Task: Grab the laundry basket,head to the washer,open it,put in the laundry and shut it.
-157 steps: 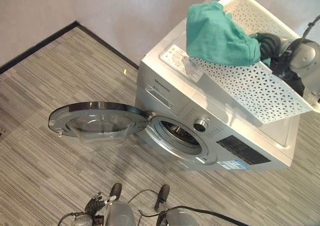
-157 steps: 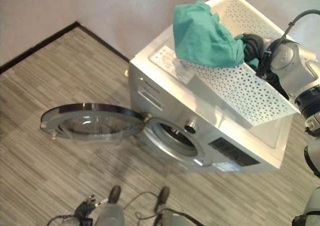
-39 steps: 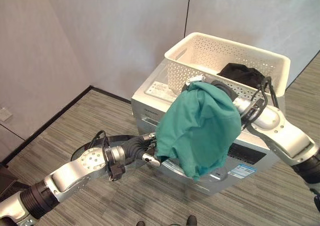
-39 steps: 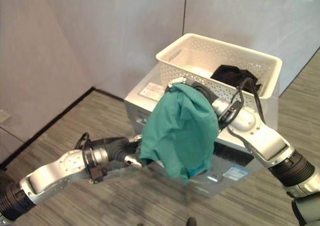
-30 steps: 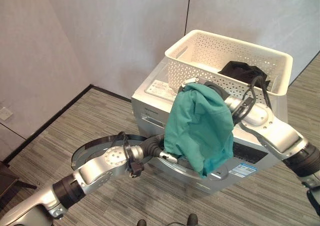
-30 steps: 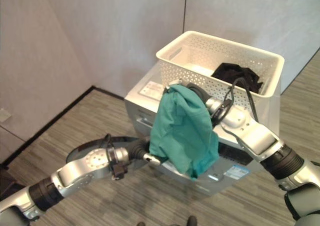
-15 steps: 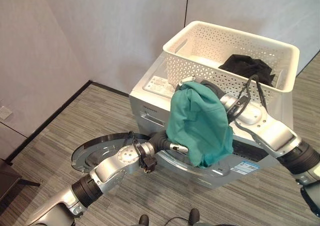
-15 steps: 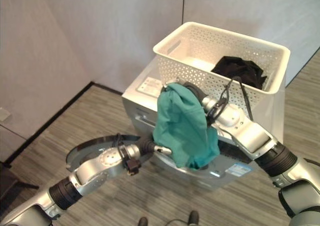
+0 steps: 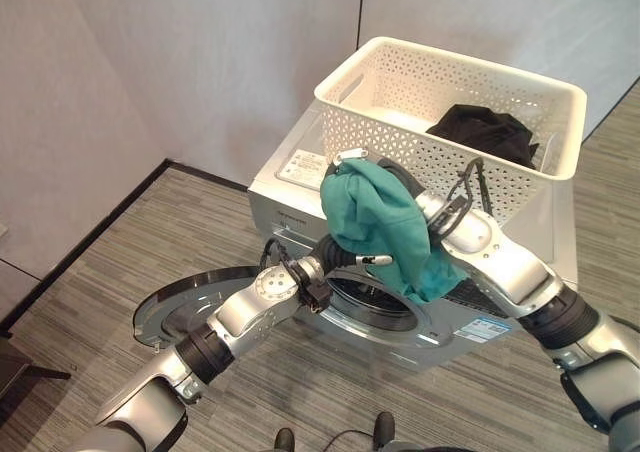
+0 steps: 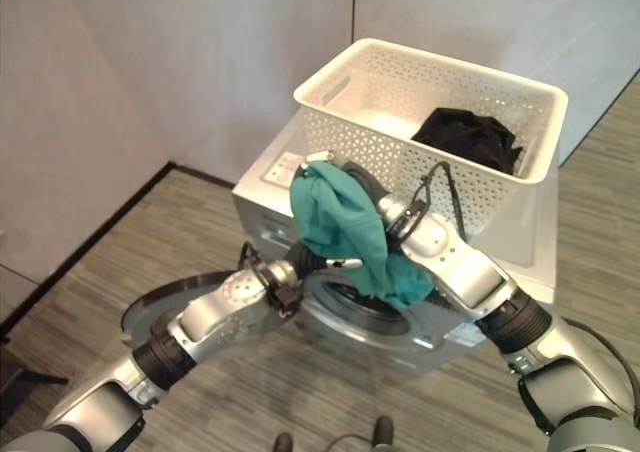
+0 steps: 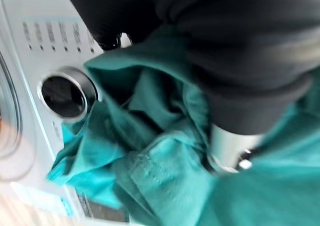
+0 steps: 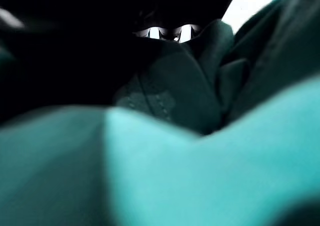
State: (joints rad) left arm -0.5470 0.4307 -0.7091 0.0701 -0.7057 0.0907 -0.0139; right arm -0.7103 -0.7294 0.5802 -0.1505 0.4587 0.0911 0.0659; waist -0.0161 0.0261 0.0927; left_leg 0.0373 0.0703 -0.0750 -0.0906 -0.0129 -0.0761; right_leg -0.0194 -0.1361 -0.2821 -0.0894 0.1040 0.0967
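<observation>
A teal garment (image 9: pixel 375 222) hangs bunched over my right hand (image 9: pixel 398 178), which is shut on it above the washer's top front edge. My left hand (image 9: pixel 340 255) reaches in from below and is pressed into the cloth's lower left side, most of it still in view. The silver washer (image 9: pixel 292 184) stands with its round door (image 9: pixel 185 307) swung open to the left. On its top sits the white perforated laundry basket (image 9: pixel 440 57) with a black garment (image 9: pixel 485 132) inside.
Grey walls meet in a corner behind the washer. Striped grey floor (image 9: pixel 110 262) spreads to the left and in front, with the open door jutting low over it.
My right hand has brought the teal garment across from the basket to above the washer's top front edge. The left hand has come up from the door's side into the cloth. The view has shifted.
</observation>
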